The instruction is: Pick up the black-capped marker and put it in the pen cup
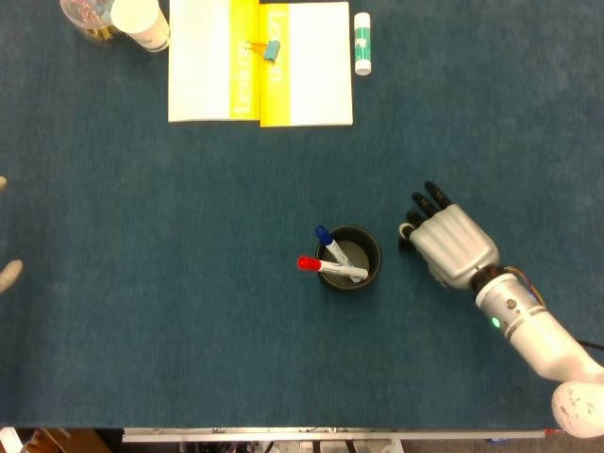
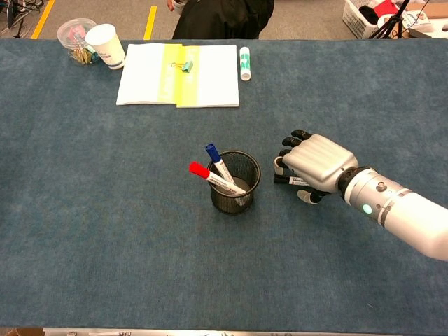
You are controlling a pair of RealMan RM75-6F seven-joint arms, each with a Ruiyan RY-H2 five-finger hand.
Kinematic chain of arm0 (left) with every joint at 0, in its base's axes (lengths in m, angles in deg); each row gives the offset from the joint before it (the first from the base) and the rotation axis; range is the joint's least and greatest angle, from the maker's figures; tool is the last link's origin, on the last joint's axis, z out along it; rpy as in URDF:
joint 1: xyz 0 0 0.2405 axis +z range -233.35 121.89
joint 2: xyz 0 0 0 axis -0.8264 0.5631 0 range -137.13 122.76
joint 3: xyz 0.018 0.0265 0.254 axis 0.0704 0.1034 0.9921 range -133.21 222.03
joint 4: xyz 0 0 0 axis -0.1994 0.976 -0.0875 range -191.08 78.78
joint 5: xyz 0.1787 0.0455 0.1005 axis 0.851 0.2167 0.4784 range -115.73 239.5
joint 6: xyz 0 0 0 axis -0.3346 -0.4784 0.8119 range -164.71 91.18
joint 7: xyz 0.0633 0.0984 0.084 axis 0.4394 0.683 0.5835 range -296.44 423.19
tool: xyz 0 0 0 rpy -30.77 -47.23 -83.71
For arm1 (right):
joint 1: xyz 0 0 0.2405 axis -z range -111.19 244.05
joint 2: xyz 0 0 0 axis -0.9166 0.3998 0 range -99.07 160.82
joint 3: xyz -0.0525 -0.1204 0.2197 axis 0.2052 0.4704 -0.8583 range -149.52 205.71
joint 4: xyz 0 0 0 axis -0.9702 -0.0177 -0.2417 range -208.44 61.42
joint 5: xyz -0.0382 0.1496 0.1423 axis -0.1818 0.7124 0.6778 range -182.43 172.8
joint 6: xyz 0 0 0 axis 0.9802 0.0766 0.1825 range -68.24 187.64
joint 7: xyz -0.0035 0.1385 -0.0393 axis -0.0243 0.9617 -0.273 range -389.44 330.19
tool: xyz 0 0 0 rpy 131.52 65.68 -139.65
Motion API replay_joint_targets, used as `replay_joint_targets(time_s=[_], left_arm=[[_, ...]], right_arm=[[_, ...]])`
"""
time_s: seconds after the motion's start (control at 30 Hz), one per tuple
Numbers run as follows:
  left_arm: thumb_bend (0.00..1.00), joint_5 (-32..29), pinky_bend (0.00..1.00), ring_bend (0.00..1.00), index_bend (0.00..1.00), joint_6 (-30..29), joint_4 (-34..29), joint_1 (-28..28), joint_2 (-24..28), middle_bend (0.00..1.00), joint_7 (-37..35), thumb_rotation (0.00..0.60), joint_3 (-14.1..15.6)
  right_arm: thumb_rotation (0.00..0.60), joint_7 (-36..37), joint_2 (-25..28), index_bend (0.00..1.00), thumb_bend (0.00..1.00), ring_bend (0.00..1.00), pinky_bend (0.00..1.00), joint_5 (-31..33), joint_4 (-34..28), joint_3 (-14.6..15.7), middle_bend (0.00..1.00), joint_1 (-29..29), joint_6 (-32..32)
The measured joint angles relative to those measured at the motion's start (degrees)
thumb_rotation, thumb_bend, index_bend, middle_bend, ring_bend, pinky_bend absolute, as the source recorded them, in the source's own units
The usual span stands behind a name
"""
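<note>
The black-capped marker (image 2: pixel 291 181) lies on the blue table just right of the black mesh pen cup (image 2: pixel 234 197); only a short white stretch and its dark end show. My right hand (image 2: pixel 315 162) lies over it, palm down, fingers curled over the far side and thumb on the near side. Whether it grips the marker is hidden. In the head view the right hand (image 1: pixel 450 243) covers nearly all of the marker (image 1: pixel 406 240). The pen cup (image 1: pixel 374 247) holds a red-capped and a blue-capped marker. Only fingertips of my left hand (image 1: pixel 8 274) show at the left edge, apart and empty.
An open notebook (image 1: pixel 260 61) with a binder clip lies at the back. A glue stick (image 1: pixel 362 42) is to its right. A paper cup (image 1: pixel 140 21) and a clear jar (image 1: pixel 83 14) stand at the back left corner.
</note>
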Motion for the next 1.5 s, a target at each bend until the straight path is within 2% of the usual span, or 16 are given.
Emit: replay_joint_targets(time_s=[0.2,0.47,0.7,1.37,1.5], left_arm=[[0.15,-0.09,0.15,0.18,0.17,0.26,0.47,-0.02,-0.06,0.18,-0.54,0.600,0.03],[0.15,0.23,0.15,0.18,0.17,0.11,0.75,-0.01,0.09,0.18,-1.16,0.600,0.01],[0.15,0.29,0.15,0.18,0.17,-0.08,0.72,0.20,0.39,0.18,-1.93,0.600,0.11],[0.15,0.45,0.15,0.18,0.17,0.01,0.83,0.33,0.65,0.18,-2.06,0.600,0.24],[0.15,0.50,0.15,0.18,0.17,-0.16,0.77,0.52,0.66,0.18,-2.10,0.600,0.35]], right_arm=[[0.600,-0.57,0.58,0.36,0.25,0.10,0.03,-0.56,-1.51,1.55,0.29,-0.25,-0.78],[0.600,2.64,-1.11,0.47,0.29,0.10,0.03,-4.82,1.63,1.53,0.31,0.60,-3.19],[0.600,3.23,-3.59,0.47,0.29,0.10,0.03,-6.88,4.44,1.32,0.31,1.14,-4.52],[0.600,0.25,-5.04,0.48,0.29,0.10,0.03,-5.40,5.05,1.61,0.31,0.90,-3.73],[0.600,-0.08,-5.21,0.50,0.33,0.10,0.03,-5.50,5.62,1.96,0.31,1.03,-3.78]])
